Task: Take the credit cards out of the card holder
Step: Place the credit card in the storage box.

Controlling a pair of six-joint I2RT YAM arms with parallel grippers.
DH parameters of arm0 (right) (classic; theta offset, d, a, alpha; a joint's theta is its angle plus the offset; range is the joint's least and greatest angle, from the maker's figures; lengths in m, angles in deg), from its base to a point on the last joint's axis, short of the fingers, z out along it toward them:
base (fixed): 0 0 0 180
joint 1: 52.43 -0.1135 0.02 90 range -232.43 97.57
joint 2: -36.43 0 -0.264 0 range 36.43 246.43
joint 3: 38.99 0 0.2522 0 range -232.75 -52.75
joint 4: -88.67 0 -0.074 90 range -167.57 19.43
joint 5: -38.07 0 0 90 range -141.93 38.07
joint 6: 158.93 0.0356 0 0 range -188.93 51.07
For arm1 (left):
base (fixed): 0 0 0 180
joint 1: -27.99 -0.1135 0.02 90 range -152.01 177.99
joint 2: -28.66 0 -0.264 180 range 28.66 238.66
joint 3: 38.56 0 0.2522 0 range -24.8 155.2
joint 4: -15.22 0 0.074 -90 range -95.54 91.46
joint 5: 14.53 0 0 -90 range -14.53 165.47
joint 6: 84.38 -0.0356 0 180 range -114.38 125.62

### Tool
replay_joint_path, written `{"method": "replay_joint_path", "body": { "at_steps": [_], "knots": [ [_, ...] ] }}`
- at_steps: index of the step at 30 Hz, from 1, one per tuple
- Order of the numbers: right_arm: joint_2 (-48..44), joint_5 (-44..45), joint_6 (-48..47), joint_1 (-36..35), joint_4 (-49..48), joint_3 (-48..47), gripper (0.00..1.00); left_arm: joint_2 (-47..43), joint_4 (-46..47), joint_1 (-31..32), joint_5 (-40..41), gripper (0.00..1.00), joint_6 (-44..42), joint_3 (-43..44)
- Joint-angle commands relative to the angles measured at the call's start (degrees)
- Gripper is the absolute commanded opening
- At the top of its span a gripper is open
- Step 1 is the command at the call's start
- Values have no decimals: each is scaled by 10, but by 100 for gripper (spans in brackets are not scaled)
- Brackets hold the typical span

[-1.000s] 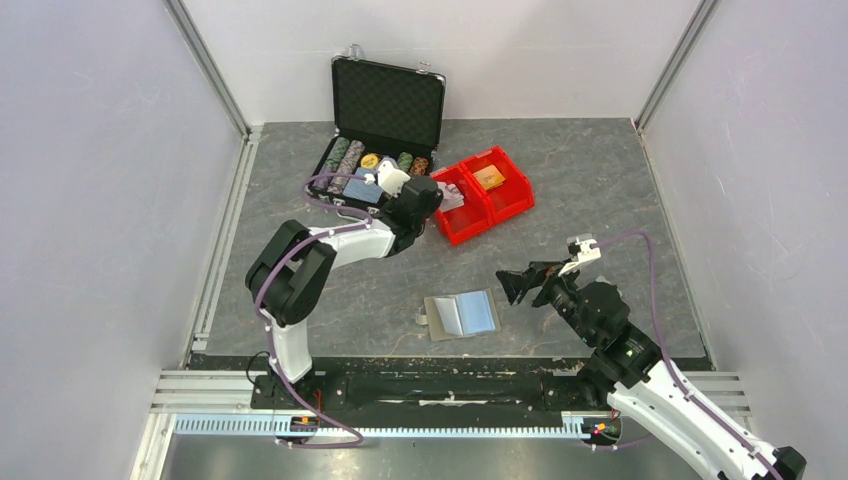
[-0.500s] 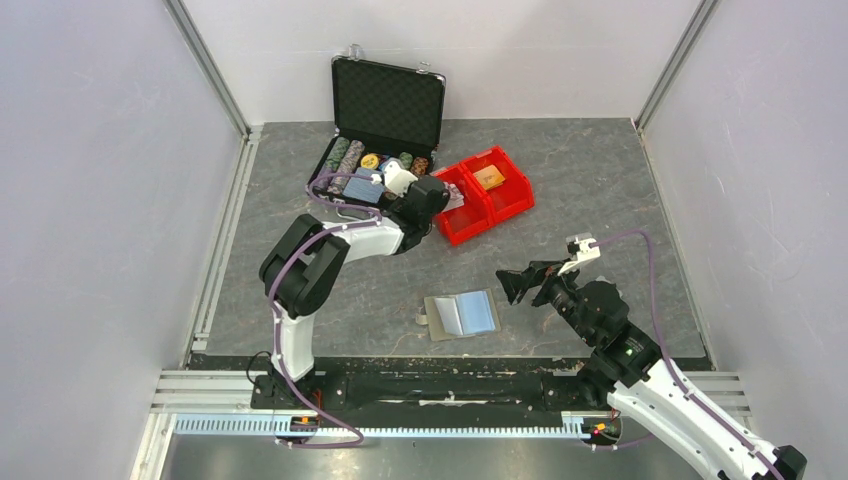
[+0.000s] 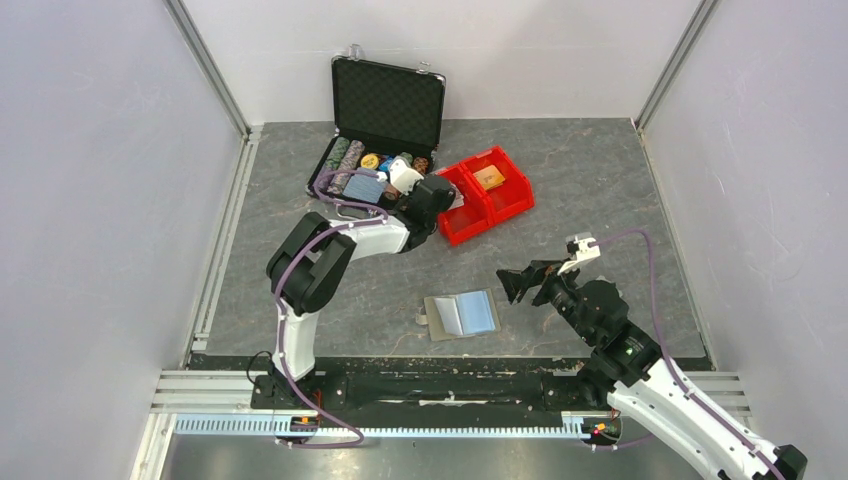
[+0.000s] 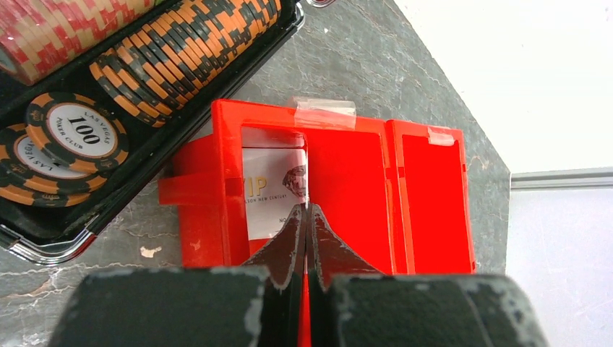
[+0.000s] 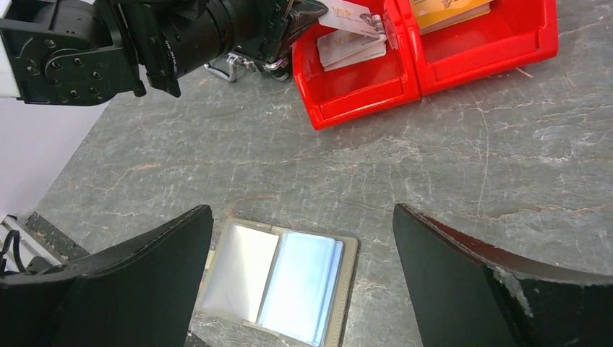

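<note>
The card holder [image 3: 462, 315] lies open and flat by the near edge of the table [image 3: 350, 300]; you cannot tell whether its sleeves hold any credit cards. The right gripper [image 5: 303, 217] hangs just to its right, jaws wide apart, empty. Nothing pins the holder, so a pull may drag it along. Farthest, the left gripper [image 4: 307, 217] is closed tight above a white card [image 4: 275, 195] in a red bin [image 4: 347, 130]

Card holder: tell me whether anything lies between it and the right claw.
Nothing visible does. The card holder lies open on the table, and the right claw hangs open just to its right; only table surface shows between them.
</note>
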Motion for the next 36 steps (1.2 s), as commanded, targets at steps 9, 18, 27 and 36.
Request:
{"method": "replay_joint_path", "body": {
  "at_steps": [9, 18, 27, 36],
  "knots": [
    [3, 24, -15, -1, 2, -38, 98, 29, 30, 8, 38, 5, -57, 37],
    [-1, 24, -10, -1, 4, -38, 98, 19, 30, 9, 34, 25, -80, 43],
    [10, 10, -2, -1, 6, -34, 98, -29, 7, 9, 43, 38, -117, 45],
    [20, 2, 4, -1, 6, -32, 98, -87, -13, 9, 8, 49, -175, 42]
  ]
}}
